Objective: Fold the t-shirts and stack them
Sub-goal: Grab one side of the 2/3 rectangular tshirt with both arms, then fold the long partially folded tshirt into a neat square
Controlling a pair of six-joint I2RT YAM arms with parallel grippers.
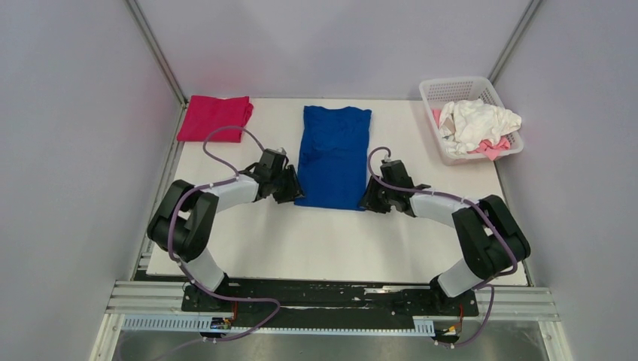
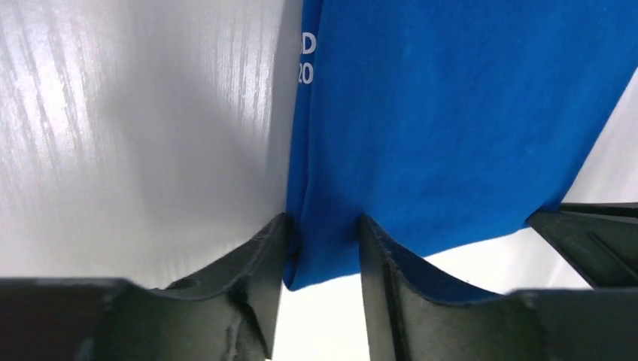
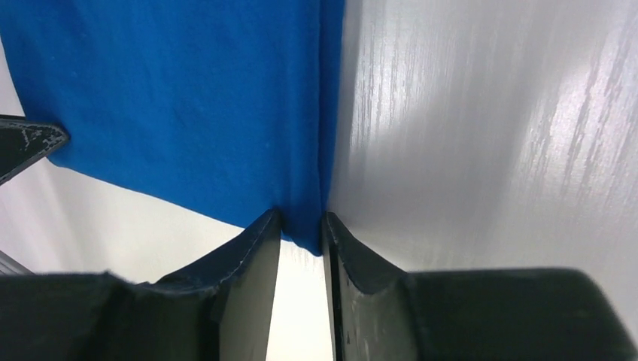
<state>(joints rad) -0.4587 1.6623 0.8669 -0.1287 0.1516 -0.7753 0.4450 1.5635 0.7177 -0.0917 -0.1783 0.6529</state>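
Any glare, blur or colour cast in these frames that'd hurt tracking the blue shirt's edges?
Top external: evenly lit and sharp; the magenta t-shirt throws a pink tint on the wall behind it. Left wrist: streaky glare on the table, left fingers dark with little detail, blue t-shirt crisp. Right wrist: same streaky glare at right, right fingers equally dark.

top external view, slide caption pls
Left gripper and right gripper pinch near corners of the blue tee; magenta tee folded far left, basket of tees far right.
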